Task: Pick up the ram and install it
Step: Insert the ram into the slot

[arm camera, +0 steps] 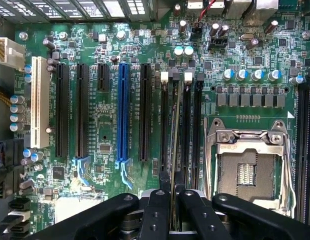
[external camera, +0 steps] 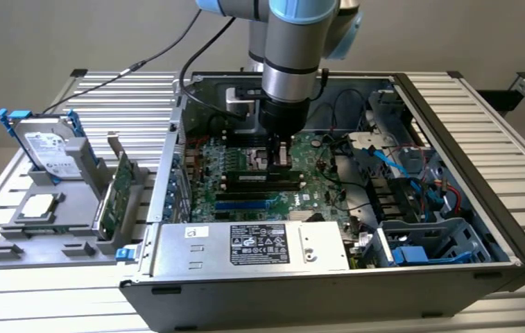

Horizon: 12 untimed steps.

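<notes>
Gripper [arm camera: 172, 189]: fingers pinched on the ram [arm camera: 174, 130], which I hold on edge, lengthwise over the black memory slots [arm camera: 186, 125]; I judge this lines its lower edge up squarely with a slot.
Ram: thin strip seen edge-on, greenish, as long as the slots, near the CPU socket [arm camera: 247, 165]. Whether it is seated I cannot tell.
Motherboard [arm camera: 105, 140]: flat beneath, inside the open case [external camera: 489, 191].

Soft, even light fills the exterior view, the case [external camera: 470, 163] interior shaded beneath the arm [external camera: 290, 66], while the wrist view is bright, with glints on capacitors [arm camera: 242, 74] and socket frame [arm camera: 250, 137].
</notes>
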### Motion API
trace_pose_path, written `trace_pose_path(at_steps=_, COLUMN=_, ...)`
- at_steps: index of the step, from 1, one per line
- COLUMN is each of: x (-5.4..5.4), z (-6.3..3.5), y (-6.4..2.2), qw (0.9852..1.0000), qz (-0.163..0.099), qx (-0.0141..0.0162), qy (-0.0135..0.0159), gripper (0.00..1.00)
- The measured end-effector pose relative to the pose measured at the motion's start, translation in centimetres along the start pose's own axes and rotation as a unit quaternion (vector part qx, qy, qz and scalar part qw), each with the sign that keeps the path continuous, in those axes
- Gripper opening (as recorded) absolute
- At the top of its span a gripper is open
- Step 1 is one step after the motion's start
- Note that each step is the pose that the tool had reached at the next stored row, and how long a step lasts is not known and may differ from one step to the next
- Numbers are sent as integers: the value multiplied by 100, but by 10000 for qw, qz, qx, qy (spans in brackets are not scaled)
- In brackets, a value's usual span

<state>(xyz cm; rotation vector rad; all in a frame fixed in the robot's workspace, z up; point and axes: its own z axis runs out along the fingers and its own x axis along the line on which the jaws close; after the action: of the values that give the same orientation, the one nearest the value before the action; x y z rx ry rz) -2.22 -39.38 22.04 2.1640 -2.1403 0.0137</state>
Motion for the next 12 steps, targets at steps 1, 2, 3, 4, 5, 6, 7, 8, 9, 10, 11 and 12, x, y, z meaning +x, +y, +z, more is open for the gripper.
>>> trace_pose_path(at_steps=1, x=0, z=0, y=1, qw=10000, qz=-5, qx=0, qy=1, gripper=14)
trace_pose_path(at_steps=2, x=1, z=0, y=1, qw=10000, qz=-16, qx=1, qy=2, gripper=14)
trace_pose_path(at_steps=3, x=1, z=-1, y=2, qw=10000, qz=-29, qx=2, qy=3, gripper=14)
trace_pose_path(at_steps=4, x=1, z=-2, y=2, qw=10000, qz=-43, qx=3, qy=6, gripper=14)
trace_pose_path(at_steps=5, x=2, z=-7, y=2, qw=10000, qz=-58, qx=3, qy=11, gripper=14)
trace_pose_path(at_steps=6, x=3, z=-13, y=3, qw=10000, qz=-76, qx=3, qy=13, gripper=14)
trace_pose_path(at_steps=7, x=3, z=-20, y=3, qw=10000, qz=-97, qx=2, qy=15, gripper=14)
trace_pose_path(at_steps=8, x=3, z=-27, y=3, qw=9999, qz=-116, qx=0, qy=16, gripper=14)
trace_pose_path(at_steps=9, x=3, z=-32, y=4, qw=9999, qz=-135, qx=-2, qy=19, gripper=14)
trace_pose_path(at_steps=10, x=3, z=-35, y=4, qw=9999, qz=-151, qx=-3, qy=19, gripper=14)
trace_pose_path(at_steps=11, x=5, z=-37, y=5, qw=9999, qz=-165, qx=-3, qy=19, gripper=14)
trace_pose_path(at_steps=12, x=8, z=-39, y=5, qw=9998, qz=-177, qx=-4, qy=21, gripper=14)
